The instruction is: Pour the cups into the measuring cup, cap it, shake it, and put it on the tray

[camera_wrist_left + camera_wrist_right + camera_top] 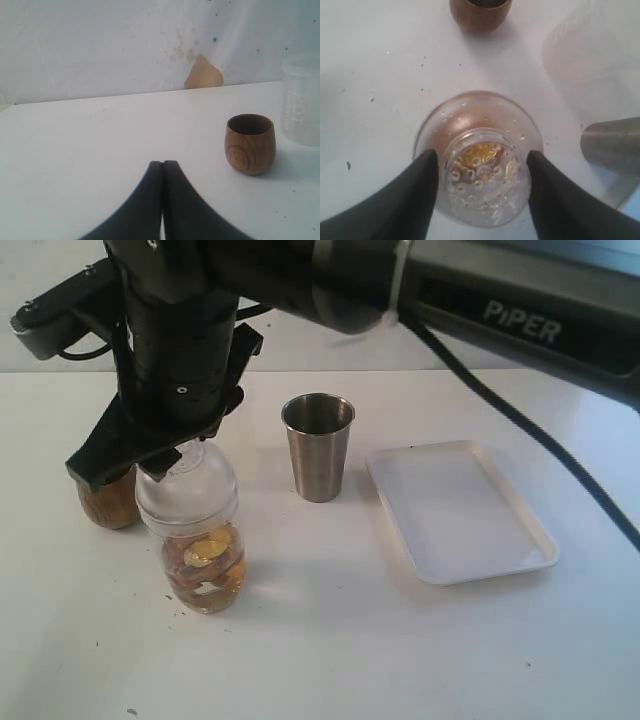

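The clear measuring cup [205, 575] stands at the left with golden and brown pieces inside and a clear dome lid [190, 492] on top. My right gripper [128, 468] reaches across from the right and hangs over it. In the right wrist view the right gripper [482, 160] is open, its fingers [422, 180] close on either side of the dome lid [485, 195]. The brown wooden cup [250, 144] stands upright just left of the measuring cup, partly hidden behind a finger. The steel tumbler [318, 445] stands upright in the middle. My left gripper [163, 164] is shut and holds nothing, well above the table short of the wooden cup. The white tray [470, 540] lies at the right.
A frosted translucent cup [301, 102] stands beyond the wooden cup, and the right arm hides it in the exterior view. The right arm's black cable [520, 430] runs above the tray's far side. Small dark specks dot the table around the measuring cup.
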